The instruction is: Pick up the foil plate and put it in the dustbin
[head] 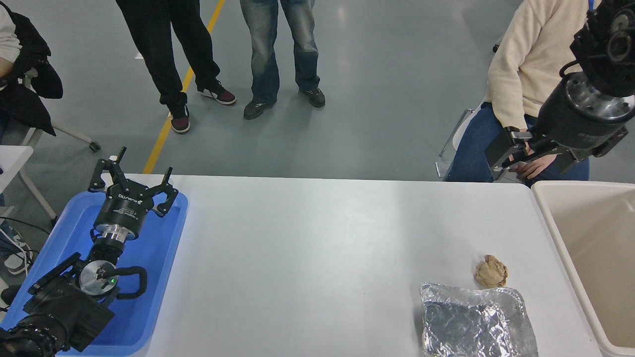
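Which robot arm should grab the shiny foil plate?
The right one. The crinkled silver foil plate lies at the table's right, beside the beige plastic dustbin, the side the right gripper comes in from. The left gripper is parked far off over the blue tray.

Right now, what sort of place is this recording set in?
Probably an industrial hall or robotics lab: grey floor with a yellow line, a white table holding a foil plate, and a person watching.

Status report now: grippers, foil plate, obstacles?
Left gripper open, parked over blue tray. Right gripper high, empty. Foil plate on table, paper ball beside.
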`<action>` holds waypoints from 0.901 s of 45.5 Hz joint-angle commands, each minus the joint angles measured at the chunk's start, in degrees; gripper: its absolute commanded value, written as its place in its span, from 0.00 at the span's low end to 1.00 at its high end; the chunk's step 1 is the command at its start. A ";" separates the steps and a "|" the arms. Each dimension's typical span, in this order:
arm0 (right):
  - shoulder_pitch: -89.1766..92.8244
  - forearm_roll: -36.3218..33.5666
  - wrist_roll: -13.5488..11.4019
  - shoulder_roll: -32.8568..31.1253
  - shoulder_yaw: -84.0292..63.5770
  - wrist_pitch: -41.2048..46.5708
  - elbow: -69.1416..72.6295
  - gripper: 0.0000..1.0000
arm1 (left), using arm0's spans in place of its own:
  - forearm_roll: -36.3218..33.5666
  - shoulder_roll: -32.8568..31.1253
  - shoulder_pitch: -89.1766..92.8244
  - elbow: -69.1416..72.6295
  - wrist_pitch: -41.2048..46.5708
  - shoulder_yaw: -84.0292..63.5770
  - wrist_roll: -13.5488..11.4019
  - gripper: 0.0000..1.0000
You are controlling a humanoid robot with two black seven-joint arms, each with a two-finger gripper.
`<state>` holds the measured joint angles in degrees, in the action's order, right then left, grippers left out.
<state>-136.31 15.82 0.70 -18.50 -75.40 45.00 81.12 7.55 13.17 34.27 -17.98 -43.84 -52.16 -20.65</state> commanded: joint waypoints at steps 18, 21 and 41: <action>0.43 -0.09 0.18 -1.28 -0.54 0.00 0.00 1.00 | 0.01 0.01 0.00 0.05 -0.02 0.04 -0.01 1.00; 1.14 -0.53 0.18 -1.19 0.16 0.00 0.09 1.00 | 0.01 0.01 0.00 0.05 -0.02 0.04 -0.01 1.00; 7.19 -4.74 0.18 -2.94 -2.03 0.00 -0.17 1.00 | 0.01 0.01 0.00 -0.04 -0.02 0.04 -0.10 1.00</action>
<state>-133.77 14.32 0.83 -20.11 -76.97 44.99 80.95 7.56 13.18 34.28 -17.95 -43.86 -52.12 -20.71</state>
